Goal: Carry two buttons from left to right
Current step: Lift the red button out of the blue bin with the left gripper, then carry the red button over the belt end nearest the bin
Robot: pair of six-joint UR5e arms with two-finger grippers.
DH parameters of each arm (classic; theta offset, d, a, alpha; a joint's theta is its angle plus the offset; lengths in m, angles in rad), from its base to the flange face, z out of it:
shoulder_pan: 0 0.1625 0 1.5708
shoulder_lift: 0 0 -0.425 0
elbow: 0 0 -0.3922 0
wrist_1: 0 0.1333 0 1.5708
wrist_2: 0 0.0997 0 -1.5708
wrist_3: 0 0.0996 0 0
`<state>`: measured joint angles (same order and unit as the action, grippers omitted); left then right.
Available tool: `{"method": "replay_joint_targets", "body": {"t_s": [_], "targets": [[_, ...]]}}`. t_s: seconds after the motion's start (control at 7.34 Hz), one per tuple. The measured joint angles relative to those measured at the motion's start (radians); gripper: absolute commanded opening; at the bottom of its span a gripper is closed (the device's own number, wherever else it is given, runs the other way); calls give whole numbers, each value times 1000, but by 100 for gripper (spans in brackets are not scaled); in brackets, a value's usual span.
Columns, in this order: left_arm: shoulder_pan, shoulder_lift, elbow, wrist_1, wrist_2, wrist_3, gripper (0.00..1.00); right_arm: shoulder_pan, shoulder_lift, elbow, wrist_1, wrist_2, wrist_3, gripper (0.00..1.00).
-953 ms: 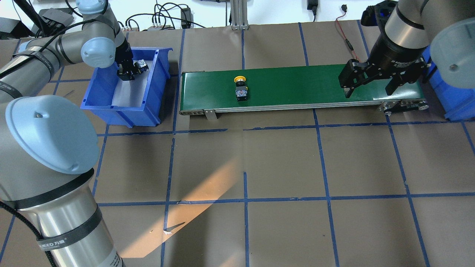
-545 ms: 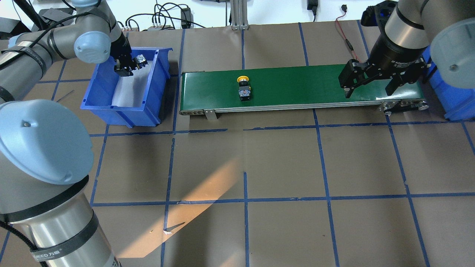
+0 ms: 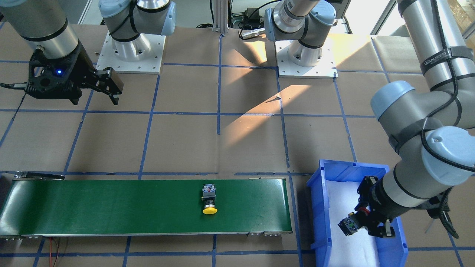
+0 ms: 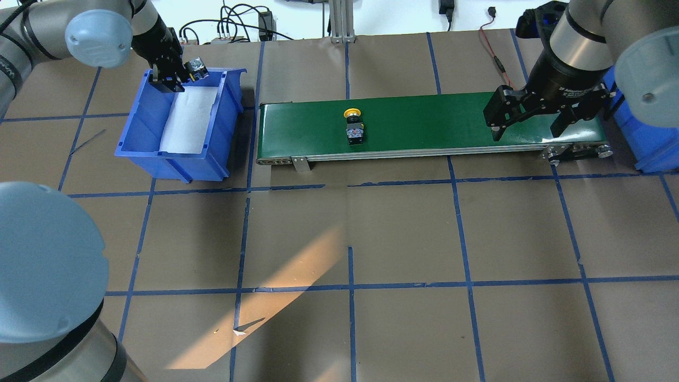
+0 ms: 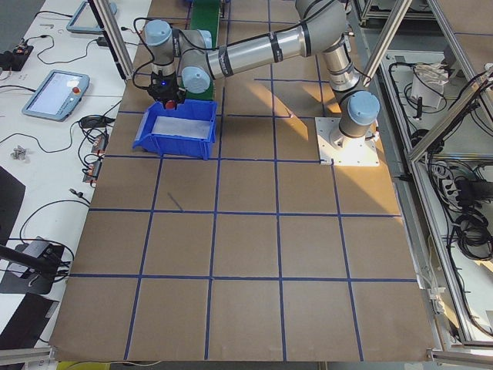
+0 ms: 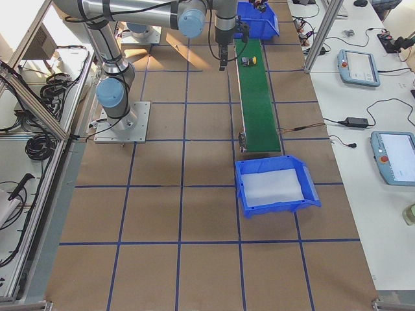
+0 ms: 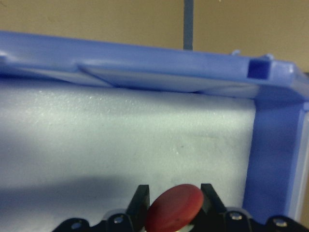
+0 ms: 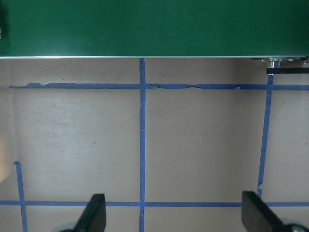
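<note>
Red-capped button (image 7: 174, 213) — in the grip of left tool (image 7: 173, 192) — above blue bin (image 7: 145, 63)

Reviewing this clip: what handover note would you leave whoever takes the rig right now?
Left pincer: shut on the red button, raised over the far end of the left bin.
Right pincer: open, empty, near the right end of the belt.
Yellow button: lying on the belt, left of its middle.
Done: yellow out of the left bin; right bin holds no button.
To do: likely red onto the belt, then both into the right bin.
</note>
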<state>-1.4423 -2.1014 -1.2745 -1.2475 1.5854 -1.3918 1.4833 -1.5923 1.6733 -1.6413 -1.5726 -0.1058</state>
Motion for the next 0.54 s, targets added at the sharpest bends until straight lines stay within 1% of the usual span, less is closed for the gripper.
{"method": "replay_joint_targets", "body": {"t_s": [0.27,0.54], "targets": [[-94,17,-28,-4,-1,-1,22,0,0,0,0,-1,-1,100],[-159,16,-56,10,-14,12,22,0,1,-1,0,-1,-1,100]]}}
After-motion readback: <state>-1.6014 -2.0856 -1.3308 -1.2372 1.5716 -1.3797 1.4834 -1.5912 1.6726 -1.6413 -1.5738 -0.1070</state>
